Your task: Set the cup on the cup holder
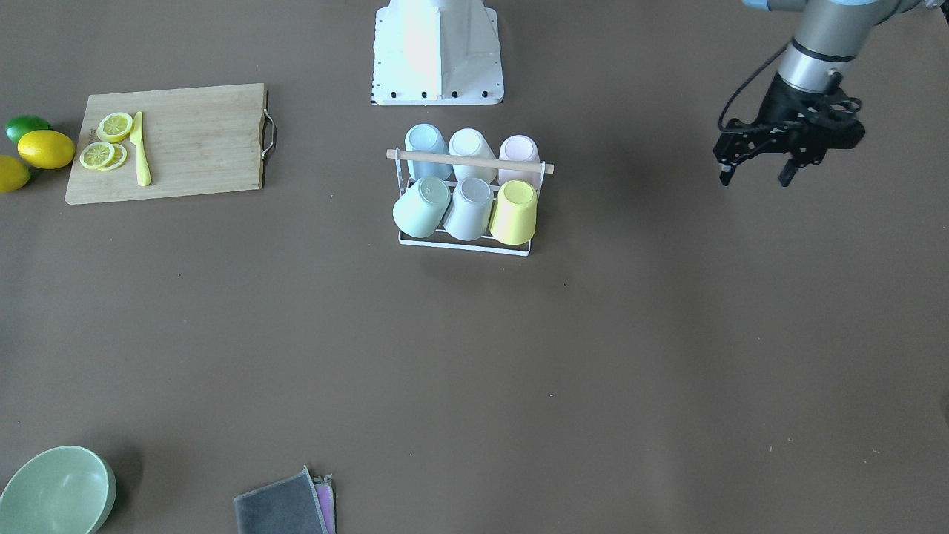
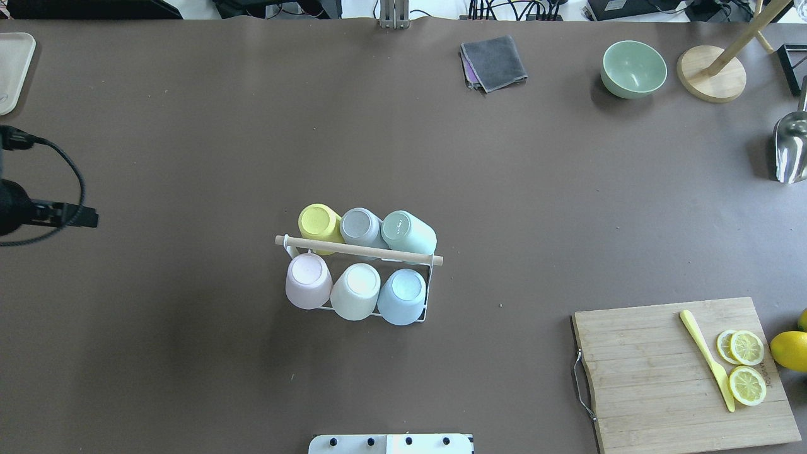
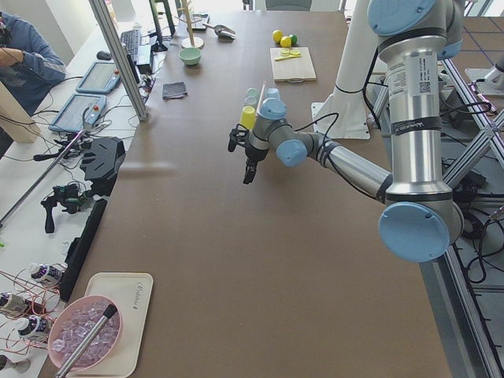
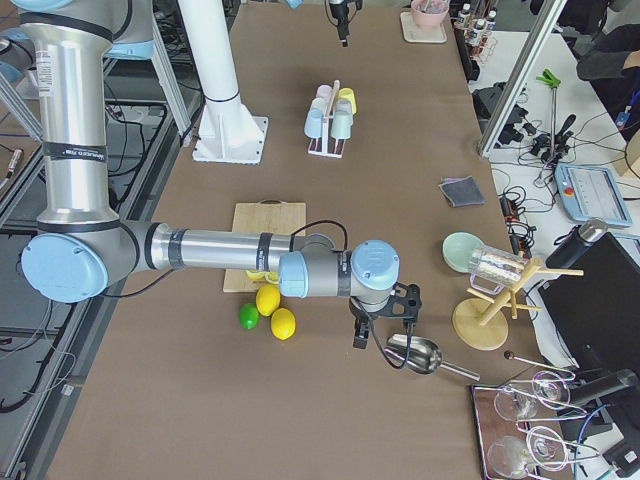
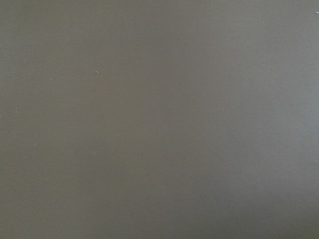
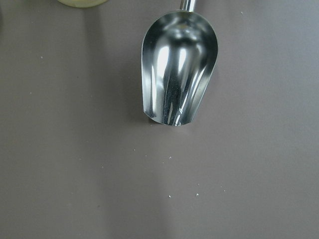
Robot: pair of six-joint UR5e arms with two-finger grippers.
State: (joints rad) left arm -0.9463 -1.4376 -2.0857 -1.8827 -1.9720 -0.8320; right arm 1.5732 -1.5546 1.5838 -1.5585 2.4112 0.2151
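The cup holder (image 1: 467,160), a white wire rack with a wooden rod across its top, stands mid-table, also in the overhead view (image 2: 359,250). Several cups sit upside down on its prongs, among them a yellow cup (image 1: 514,212), a mint cup (image 1: 420,207) and a pink cup (image 2: 308,280). My left gripper (image 1: 755,178) is open and empty, hovering above bare table well to the robot's left of the rack. My right gripper (image 4: 380,335) shows only in the exterior right view, far from the rack; it is open.
A metal scoop (image 6: 179,69) lies under the right wrist. A wooden cutting board (image 1: 170,141) holds lemon slices and a yellow knife, with lemons (image 1: 46,148) and a lime beside it. A green bowl (image 1: 55,491), a grey cloth (image 1: 282,506) and a wooden stand (image 2: 711,72) sit at the far edge.
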